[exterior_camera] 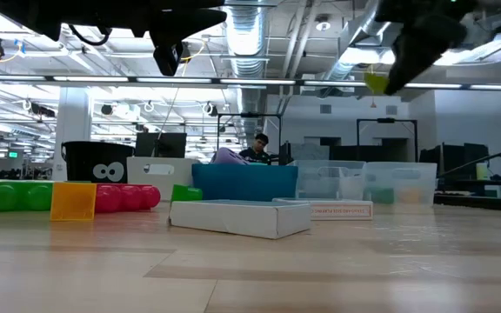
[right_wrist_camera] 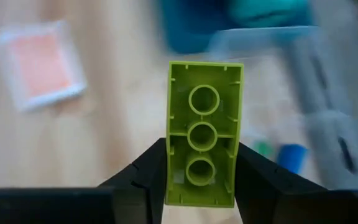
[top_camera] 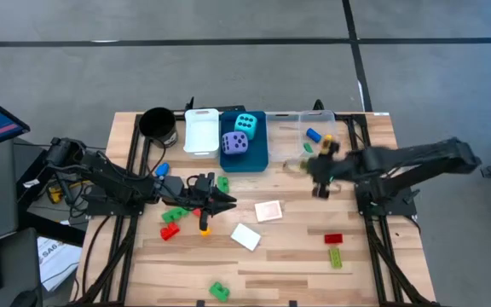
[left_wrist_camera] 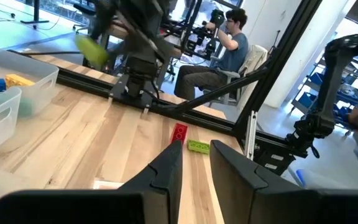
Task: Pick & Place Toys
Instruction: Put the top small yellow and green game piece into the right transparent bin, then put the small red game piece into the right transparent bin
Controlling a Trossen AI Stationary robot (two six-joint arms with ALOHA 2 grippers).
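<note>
Right gripper (right_wrist_camera: 201,180) is clamped on a lime-green brick (right_wrist_camera: 204,130) by its long sides, hollow underside with three round tubes facing the wrist, probably so it hangs plumb for a drop. Just ahead of it sits the clear bin (top_camera: 318,136), thin-walled plastic already holding a blue brick (top_camera: 313,135); behind, on bare wood, lies a flat white card (top_camera: 268,211). Left gripper (top_camera: 225,203) waits well off among scattered bricks, fingers narrowly parted, holding nothing

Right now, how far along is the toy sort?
Done: the cyan die and purple die sit in the blue bin, and a blue brick is in the clear bin.
In hand: the right gripper is shut on a lime brick near the clear bin.
Left: two white cards, plus red and green bricks on the table. The left gripper hovers there.
</note>
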